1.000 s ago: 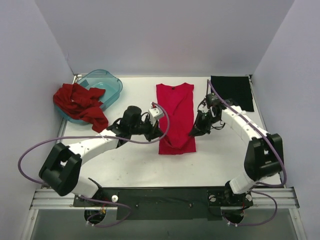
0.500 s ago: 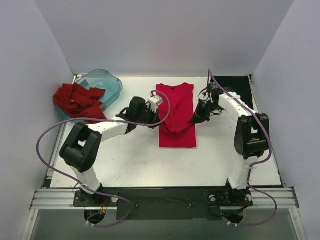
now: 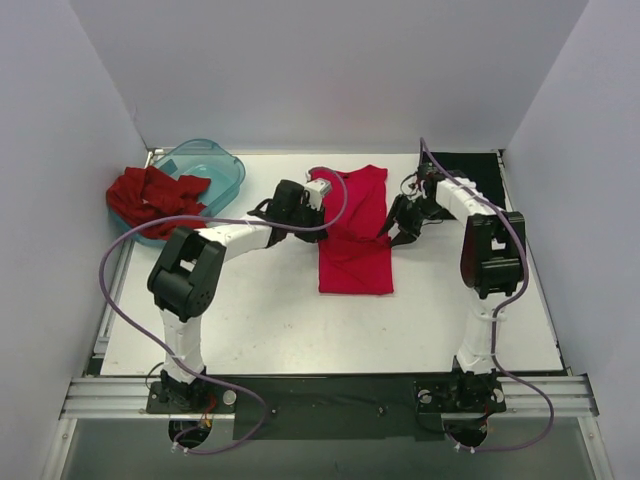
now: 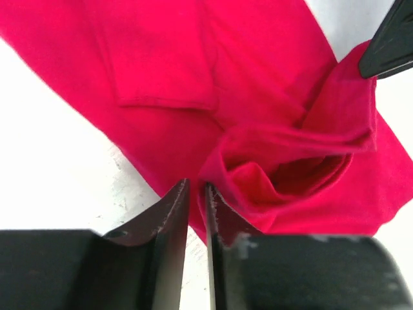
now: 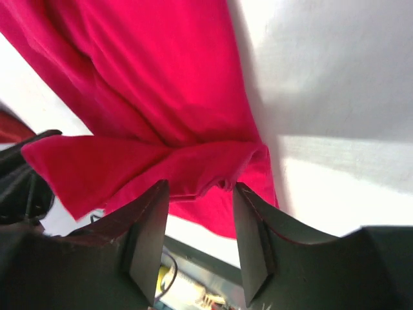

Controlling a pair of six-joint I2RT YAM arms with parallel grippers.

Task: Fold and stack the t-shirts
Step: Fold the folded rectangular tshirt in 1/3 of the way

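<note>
The crimson-pink t-shirt [image 3: 355, 268] lies lengthwise mid-table, with a raised fold across its middle. My left gripper [image 3: 321, 228] is at its left edge. In the left wrist view my left gripper [image 4: 195, 188] is slightly open, with a bunched fold of the pink cloth [image 4: 258, 97] just beyond the tips. My right gripper [image 3: 393, 235] is at the shirt's right edge. In the right wrist view my right gripper [image 5: 200, 187] has its jaws apart, and the folded pink hem [image 5: 148, 77] lies just beyond the tips. The brick-red t-shirt [image 3: 150, 200] lies crumpled at the left. The black t-shirt [image 3: 470, 178] lies flat at the back right.
A translucent teal tub [image 3: 210, 165] stands at the back left, with the brick-red shirt draped over its near side. Grey walls close in the table on three sides. My right arm reaches over the black shirt's near-left corner.
Both grippers have moved toward the back wall along the pink shirt's sides. The cloth has bunched into a fold at mid-length, and the shirt's near edge has shifted back slightly.
</note>
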